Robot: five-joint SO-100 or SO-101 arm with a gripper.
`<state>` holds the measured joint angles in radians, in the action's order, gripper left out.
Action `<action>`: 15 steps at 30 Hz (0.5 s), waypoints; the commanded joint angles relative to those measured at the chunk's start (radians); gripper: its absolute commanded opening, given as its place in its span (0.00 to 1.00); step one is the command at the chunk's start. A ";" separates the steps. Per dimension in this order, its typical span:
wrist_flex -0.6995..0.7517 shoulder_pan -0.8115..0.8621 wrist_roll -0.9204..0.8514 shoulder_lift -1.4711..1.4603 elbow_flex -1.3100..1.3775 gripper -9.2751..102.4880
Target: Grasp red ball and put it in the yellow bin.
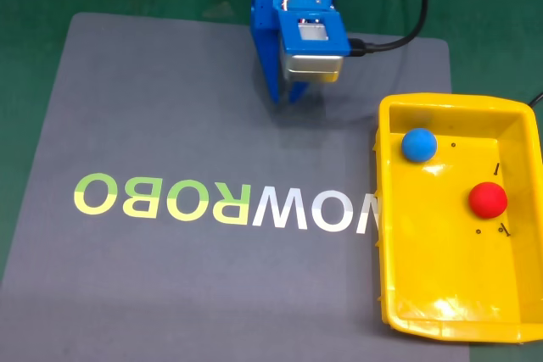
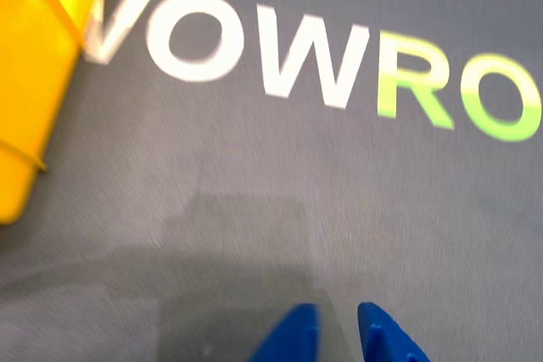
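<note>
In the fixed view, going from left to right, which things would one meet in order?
Green-and-white printed letters on the grey mat → blue robot arm with its hand → small blue foam ball → small matte red ball, both balls inside the glossy yellow plastic bin.

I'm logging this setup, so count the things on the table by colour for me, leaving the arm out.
Red: 1, the red ball
Blue: 1, the blue ball
Yellow: 1, the yellow bin holding both balls
Grey: 1, the grey mat with printed letters
Total: 4
</note>
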<state>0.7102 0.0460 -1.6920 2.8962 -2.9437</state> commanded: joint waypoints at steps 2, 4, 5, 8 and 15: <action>0.015 0.021 -0.009 0.098 -0.069 0.08; 0.046 0.021 -0.009 0.137 -0.112 0.08; 0.067 0.023 -0.009 0.156 -0.130 0.08; 0.167 0.026 0.009 0.215 -0.156 0.08; 0.531 -0.008 0.060 0.431 -0.156 0.08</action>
<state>1.1137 0.0568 -1.6414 3.2505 -3.0664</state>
